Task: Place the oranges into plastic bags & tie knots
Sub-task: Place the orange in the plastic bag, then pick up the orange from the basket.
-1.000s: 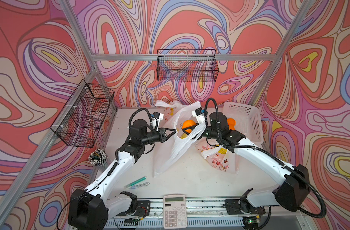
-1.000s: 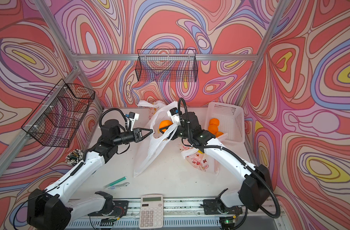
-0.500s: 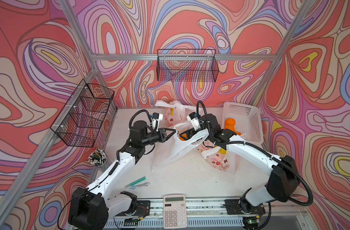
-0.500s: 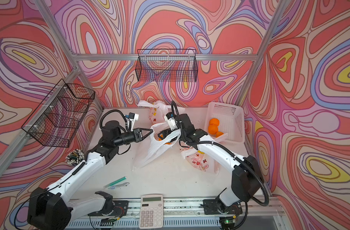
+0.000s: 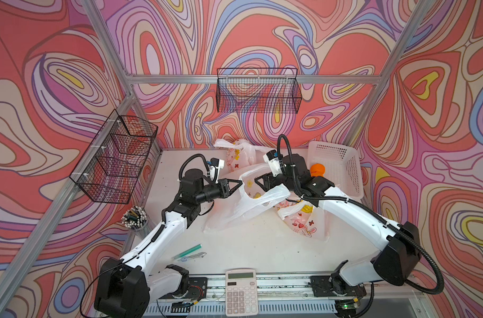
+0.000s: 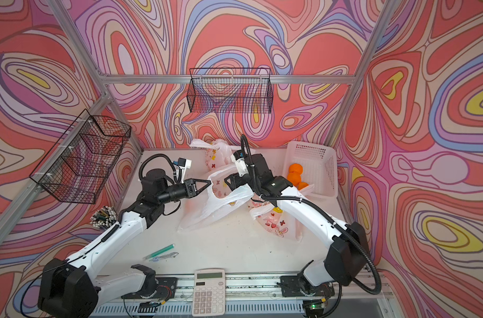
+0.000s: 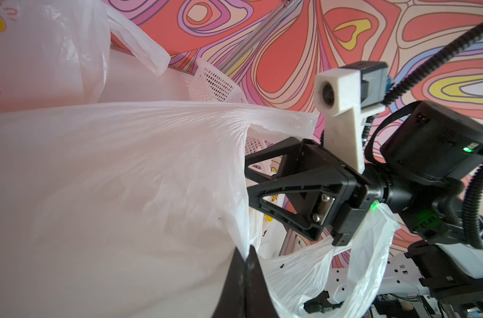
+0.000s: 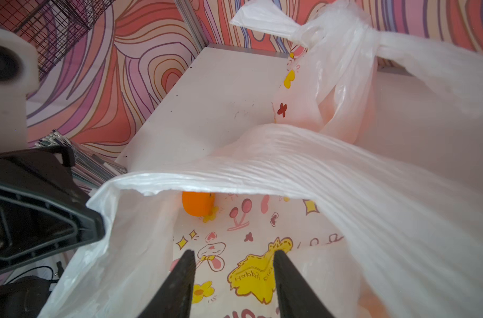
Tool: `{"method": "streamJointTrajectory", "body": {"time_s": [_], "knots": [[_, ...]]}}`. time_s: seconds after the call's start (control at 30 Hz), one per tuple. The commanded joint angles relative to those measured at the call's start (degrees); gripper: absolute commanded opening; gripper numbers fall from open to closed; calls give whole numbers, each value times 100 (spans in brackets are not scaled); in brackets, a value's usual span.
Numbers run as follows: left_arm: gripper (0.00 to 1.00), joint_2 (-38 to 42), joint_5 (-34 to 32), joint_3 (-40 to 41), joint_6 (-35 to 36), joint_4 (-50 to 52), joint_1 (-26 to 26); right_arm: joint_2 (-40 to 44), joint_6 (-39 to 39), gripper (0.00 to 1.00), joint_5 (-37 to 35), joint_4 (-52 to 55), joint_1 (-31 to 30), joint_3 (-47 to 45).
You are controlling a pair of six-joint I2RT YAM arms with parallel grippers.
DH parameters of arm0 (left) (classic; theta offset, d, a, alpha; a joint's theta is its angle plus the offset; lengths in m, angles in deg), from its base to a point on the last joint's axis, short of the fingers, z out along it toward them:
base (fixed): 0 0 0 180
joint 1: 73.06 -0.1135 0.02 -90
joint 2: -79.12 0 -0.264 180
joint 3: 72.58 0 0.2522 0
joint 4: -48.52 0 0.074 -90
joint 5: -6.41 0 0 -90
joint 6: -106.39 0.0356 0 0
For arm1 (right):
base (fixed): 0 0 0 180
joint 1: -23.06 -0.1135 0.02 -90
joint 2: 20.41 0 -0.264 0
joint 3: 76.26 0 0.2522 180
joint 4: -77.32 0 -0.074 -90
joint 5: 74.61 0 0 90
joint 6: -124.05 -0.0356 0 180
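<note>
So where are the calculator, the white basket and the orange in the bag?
calculator point(image 5: 241, 298), in a top view, its keypad.
white basket point(image 5: 351, 173), in a top view, its perforated wall.
orange point(image 8: 197, 205), right wrist view, its visible part.

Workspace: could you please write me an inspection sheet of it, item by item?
Surface: white table, dark specks.
Job's things: open bag holds one orange; tied bag at back; third bag under right arm; oranges in white basket.
Clutter: calculator, green pen, pen cup.
Grippers: left gripper shut on open bag's rim; right gripper open, empty, in its mouth.
Cables: black hoses loop over both wrists; no snag seen.
Surroundings: two wire baskets on patterned walls.
</note>
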Motion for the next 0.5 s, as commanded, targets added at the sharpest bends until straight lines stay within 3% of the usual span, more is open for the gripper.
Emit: {"method": "streamJointTrajectory", "body": {"time_s": [0.0,0.1,0.23,0.3,0.37,0.47], "knots": [[0,38,-54,76,5,-260,25,257,90,39,-384,282,-33,291],[0,39,-71,87,5,-265,25,322,110,25,-362,364,-33,421],[0,-16,-140,86,40,-206,29,502,128,25,-418,460,-33,543],[0,-15,-237,104,75,-151,14,616,171,28,-689,640,-24,632],[0,1,-338,130,69,-120,13,762,227,39,-1118,871,83,673],[0,22,-408,135,43,-103,-29,1013,205,51,-1125,1154,780,584]]}}
